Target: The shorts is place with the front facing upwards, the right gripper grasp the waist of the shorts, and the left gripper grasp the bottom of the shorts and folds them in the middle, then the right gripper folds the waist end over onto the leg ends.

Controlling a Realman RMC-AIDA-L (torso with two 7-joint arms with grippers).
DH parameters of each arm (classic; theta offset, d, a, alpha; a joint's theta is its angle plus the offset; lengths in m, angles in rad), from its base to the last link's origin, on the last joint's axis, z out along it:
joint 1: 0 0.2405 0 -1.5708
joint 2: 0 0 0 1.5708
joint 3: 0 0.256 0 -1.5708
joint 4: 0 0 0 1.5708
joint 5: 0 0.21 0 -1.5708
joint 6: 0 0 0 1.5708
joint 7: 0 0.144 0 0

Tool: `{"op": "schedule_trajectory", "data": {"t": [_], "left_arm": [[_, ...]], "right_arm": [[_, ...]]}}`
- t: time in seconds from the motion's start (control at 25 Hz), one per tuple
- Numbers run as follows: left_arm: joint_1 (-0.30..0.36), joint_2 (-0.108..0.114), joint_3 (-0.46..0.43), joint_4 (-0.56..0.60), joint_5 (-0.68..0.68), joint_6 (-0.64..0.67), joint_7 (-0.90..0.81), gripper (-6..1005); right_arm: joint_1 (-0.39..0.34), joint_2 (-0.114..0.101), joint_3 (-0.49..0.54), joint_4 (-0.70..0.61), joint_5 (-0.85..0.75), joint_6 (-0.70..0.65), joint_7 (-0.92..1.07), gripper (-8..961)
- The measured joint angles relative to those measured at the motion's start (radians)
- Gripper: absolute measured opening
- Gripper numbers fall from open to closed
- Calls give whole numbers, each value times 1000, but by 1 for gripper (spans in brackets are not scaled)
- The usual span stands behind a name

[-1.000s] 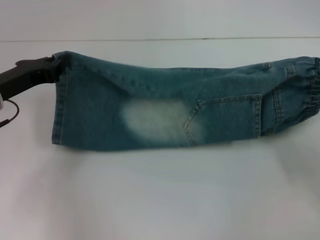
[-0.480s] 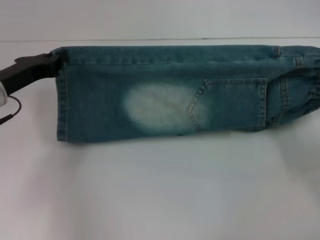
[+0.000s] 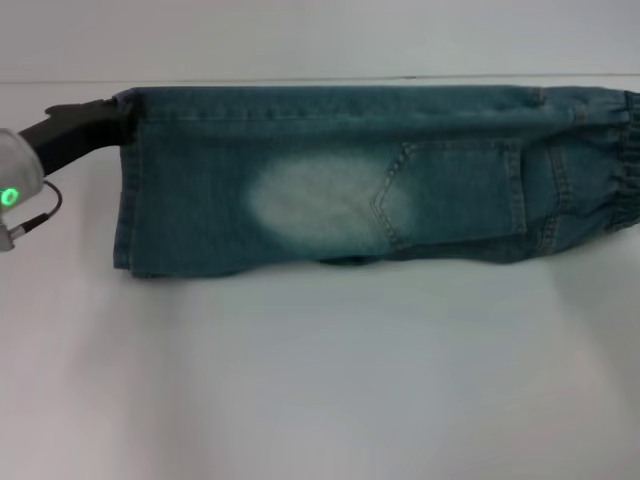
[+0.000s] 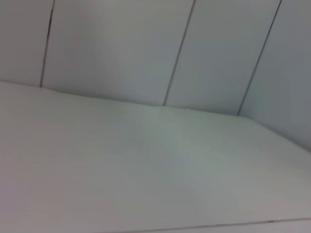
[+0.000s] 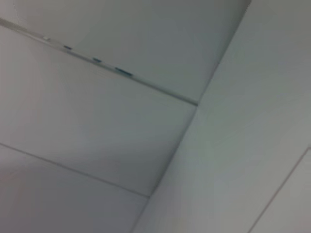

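Note:
Blue denim shorts (image 3: 330, 190) stretch across the white table (image 3: 320, 380) in the head view, doubled lengthwise, with a back pocket (image 3: 455, 190) and a faded pale patch facing up. The leg hem is at the left and the elastic waist (image 3: 620, 150) runs off the right edge. My left gripper (image 3: 120, 110), black, is shut on the far corner of the leg hem. My right gripper is out of view past the right edge. Neither wrist view shows the shorts or any fingers.
White table surface spreads in front of the shorts. A pale wall (image 3: 320, 40) rises just behind the table's far edge. The wrist views show only white panels (image 4: 121, 48) and panel seams (image 5: 121, 73).
The far edge of the shorts has been pulled straight and taut, and the garment has shifted farther back on the table. My left gripper has moved slightly right with the hem corner.

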Motion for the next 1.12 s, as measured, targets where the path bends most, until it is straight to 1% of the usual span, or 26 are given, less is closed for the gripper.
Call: {"op": "schedule_trajectory", "data": {"t": [0.2,0.28,0.4,0.44,0.48,0.64,0.76,0.88,1.0,1.12], "left_arm": [[-74,-3,1,-125,0,-127,112,4],[-91,-4,1,-153,0,-165,132,49],[-96,-5,0,-163,0,-181,151,116],[-97,-5,0,-163,0,-181,153,139],[-97,-5,0,-162,0,-181,153,184],[-91,-5,3,-147,0,-172,153,363],[-75,-6,34,-121,0,-171,154,427],[-63,-7,67,-103,0,-177,154,491],[-66,-6,83,-101,0,-180,152,555],[-70,-4,91,-98,0,-181,152,618]], "right_arm": [[63,5,-1,35,-1,145,-101,24],[73,12,-6,34,-1,169,-132,28],[78,22,-12,25,2,174,-176,33],[78,22,-17,22,1,174,-183,35],[78,22,-24,19,0,176,-186,37],[52,18,-52,-14,-2,157,-192,195],[2,27,-82,-72,-7,89,-209,334],[-48,35,-119,-102,-8,52,-236,483],[-88,43,-155,-105,-8,38,-258,730],[-110,49,-181,-107,-9,31,-266,785]]}}
